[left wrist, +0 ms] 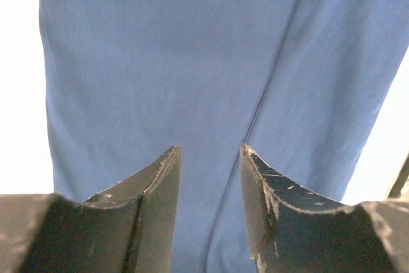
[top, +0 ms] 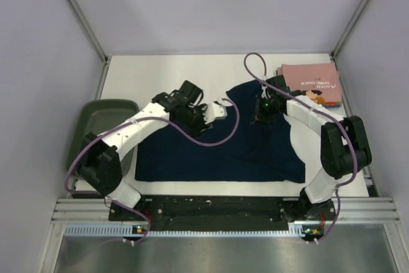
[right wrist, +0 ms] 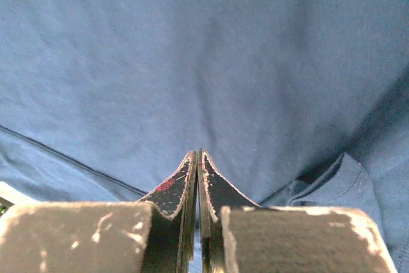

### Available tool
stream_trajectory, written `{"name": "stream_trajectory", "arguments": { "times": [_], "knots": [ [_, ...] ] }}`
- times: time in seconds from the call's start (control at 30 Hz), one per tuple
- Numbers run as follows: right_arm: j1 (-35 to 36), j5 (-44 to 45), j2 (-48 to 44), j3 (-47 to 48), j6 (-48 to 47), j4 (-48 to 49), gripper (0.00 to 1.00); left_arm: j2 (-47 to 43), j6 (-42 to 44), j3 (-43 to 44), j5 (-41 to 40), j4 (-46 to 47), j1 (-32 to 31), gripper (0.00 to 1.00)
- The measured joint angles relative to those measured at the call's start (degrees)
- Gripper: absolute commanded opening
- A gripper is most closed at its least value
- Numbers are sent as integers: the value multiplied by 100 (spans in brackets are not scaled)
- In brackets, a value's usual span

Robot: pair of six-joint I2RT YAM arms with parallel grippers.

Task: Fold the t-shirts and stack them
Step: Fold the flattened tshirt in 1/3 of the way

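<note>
The dark navy t-shirt (top: 217, 148) lies spread across the middle of the table, its far part bunched up between the two arms. My left gripper (top: 203, 117) hangs over its far left part with the jaws open; in the left wrist view (left wrist: 209, 148) blue cloth (left wrist: 160, 62) and a seam show between the fingers. My right gripper (top: 262, 114) is at the shirt's far right part. In the right wrist view (right wrist: 197, 151) its jaws are pressed together above the cloth (right wrist: 192, 49), holding nothing. The pink printed t-shirt (top: 313, 84) lies folded at the back right.
A dark green tray (top: 102, 126) stands at the left edge of the table. White table (top: 160, 75) shows behind the shirts. Grey walls close in the back and sides. A purple cable loops over the navy shirt.
</note>
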Motion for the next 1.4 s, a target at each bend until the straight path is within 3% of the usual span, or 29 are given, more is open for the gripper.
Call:
{"name": "stream_trajectory", "arguments": {
  "times": [0.2, 0.43, 0.63, 1.07, 1.1, 1.2, 1.23, 1.4],
  "knots": [
    [-372, -63, -647, 175, -48, -105, 0, 522, -129, 1071, 555, 636, -1738, 44],
    [-1808, -142, -2273, -1445, -142, -90, 0, 2256, -529, 2391, 686, 1283, -2990, 41],
    [-2337, -208, -2380, -2583, -195, -120, 0, 3458, -942, 3344, 319, 1484, -3169, 41],
    [-2463, -254, -2439, -3040, -275, 402, 0, 4138, -1110, 3453, 37, 1493, -3178, 45],
    [-2465, -254, -2435, -3082, -282, 413, 0, 4138, -1113, 3471, 35, 1491, -3180, 41],
    [-2468, -280, -2341, -3161, -282, 483, 0, 4138, -1119, 3493, 39, 1478, -3185, 5],
    [-2472, -299, -2319, -3161, -280, 529, 0, 4138, -1150, 3506, 37, 1464, -3185, 0],
    [-2529, -411, -2251, -3161, -280, 627, 0, 4148, -1185, 3792, 7, 1200, -3187, 0]
  ]
}}
